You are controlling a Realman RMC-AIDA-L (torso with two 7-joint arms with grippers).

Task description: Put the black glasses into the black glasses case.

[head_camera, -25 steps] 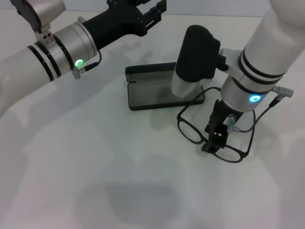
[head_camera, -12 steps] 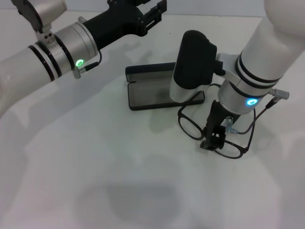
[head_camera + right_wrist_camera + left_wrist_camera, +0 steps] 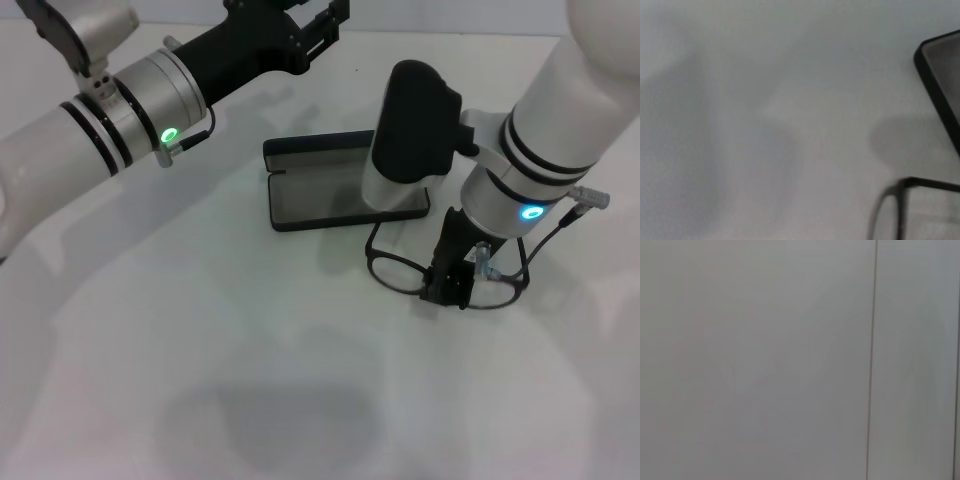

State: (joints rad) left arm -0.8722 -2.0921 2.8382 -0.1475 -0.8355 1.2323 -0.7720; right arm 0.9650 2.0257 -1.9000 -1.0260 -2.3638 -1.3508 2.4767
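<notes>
Right gripper down on middle of glasses, fingers pinching frame so it can lift. Case lies open just behind gripper, ready. Left gripper waits far off, fingers apart.

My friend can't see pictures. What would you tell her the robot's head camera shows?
The right gripper is down on the black glasses, at the middle of the frame, on a white table. Just behind lies the black glasses case, open. The left gripper waits far back, away from both.
</notes>
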